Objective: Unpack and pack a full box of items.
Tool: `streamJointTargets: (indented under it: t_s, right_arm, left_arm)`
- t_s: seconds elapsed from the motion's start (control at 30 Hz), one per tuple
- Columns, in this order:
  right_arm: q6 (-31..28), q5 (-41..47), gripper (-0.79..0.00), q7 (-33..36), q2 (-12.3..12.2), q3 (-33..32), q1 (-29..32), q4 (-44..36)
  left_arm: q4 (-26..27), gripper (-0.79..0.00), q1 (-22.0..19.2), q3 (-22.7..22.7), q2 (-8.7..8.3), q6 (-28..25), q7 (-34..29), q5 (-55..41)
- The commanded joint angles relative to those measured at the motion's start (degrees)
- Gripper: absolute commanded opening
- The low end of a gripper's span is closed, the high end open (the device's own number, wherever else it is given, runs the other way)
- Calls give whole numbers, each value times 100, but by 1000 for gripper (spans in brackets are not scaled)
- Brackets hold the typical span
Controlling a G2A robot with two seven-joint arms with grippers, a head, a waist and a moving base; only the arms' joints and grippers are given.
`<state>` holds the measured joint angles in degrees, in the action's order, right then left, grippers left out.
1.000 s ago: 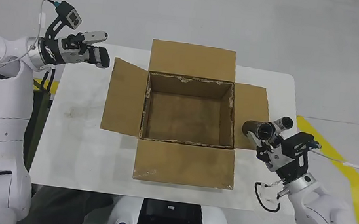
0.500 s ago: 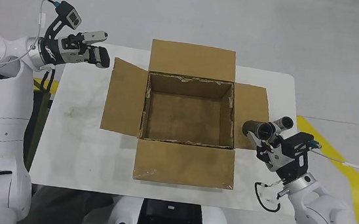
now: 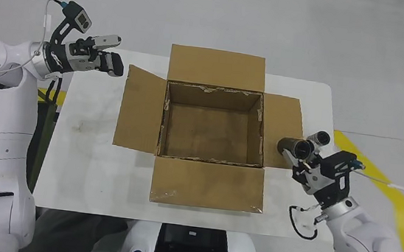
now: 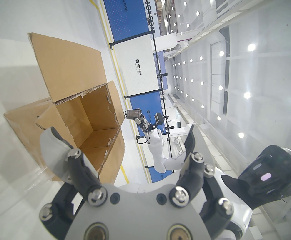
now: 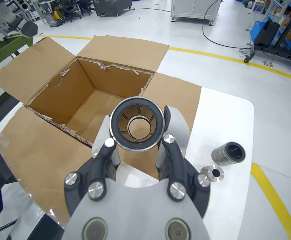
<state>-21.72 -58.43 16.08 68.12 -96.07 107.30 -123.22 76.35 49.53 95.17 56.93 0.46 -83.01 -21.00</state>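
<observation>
The right gripper (image 5: 138,130) is being shifted slightly to the right and nearer than in the earlier frames, its load being carried along with it, while the left arm is being kept exactly where it was. A metal bearing (image 3: 291,145), a short cylinder with a dark ring at its end, is being clamped between the right gripper's fingers. It is being held above the outer edge of the box's right flap, with its axis being pointed toward the box. The cardboard box (image 3: 207,184) is being left open in the middle of the white table (image 3: 80,158), its four flaps being spread outward and its bare brown floor being shown. A second bearing (image 5: 228,153) is being left standing on its end on the table just to the right of that flap. A small metal cylinder (image 5: 212,173) with a dark hole in its top is being left standing just beside it. The left gripper (image 3: 115,52) is being held with its fingers spread wide and nothing between them, above the far left corner of the table, well apart from the box
</observation>
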Motion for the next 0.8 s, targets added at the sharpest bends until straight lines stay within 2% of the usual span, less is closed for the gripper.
streamJointTargets:
  t_s: [0.0,0.23,0.4,0.77]
  right_arm:
    - [24,90,-785,-64,-5,-172,110,39]
    - [128,462,-785,-393,-9,-878,590,211]
    - [257,705,-785,-370,-9,-1185,684,489]
    - [457,530,-785,40,-27,-1042,355,1196]
  left_arm:
    - [0,0,0,0,0,0,0,0]
    - [0,0,0,0,0,0,0,0]
    - [0,0,0,0,0,0,0,0]
    - [0,0,0,0,0,0,0,0]
